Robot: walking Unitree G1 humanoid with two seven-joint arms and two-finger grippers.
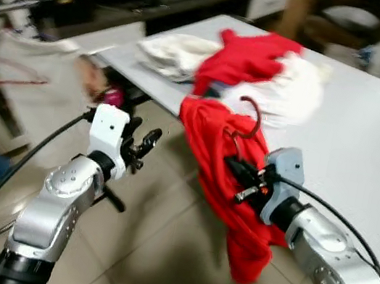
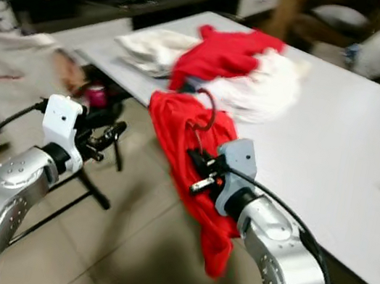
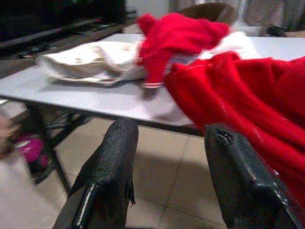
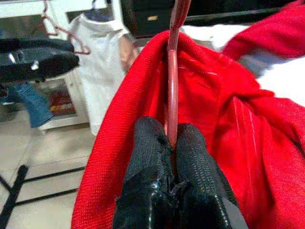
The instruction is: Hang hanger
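Note:
A red garment (image 1: 221, 181) hangs on a red hanger (image 1: 251, 120) whose hook sticks up above the cloth, off the near edge of a white table (image 1: 365, 151). My right gripper (image 1: 236, 166) is shut on the hanger's neck; in the right wrist view both fingertips (image 4: 152, 143) clamp the thin red stem (image 4: 172, 95). My left gripper (image 1: 147, 142) is open in the air to the left of the garment, its two fingers (image 3: 112, 157) apart with nothing between them.
A pile of red (image 1: 253, 54) and white (image 1: 176, 51) clothes lies on the table. A rack at the left carries a white shirt (image 4: 102, 52) on a hanger and an empty red hanger (image 1: 10, 74). Tiled floor below.

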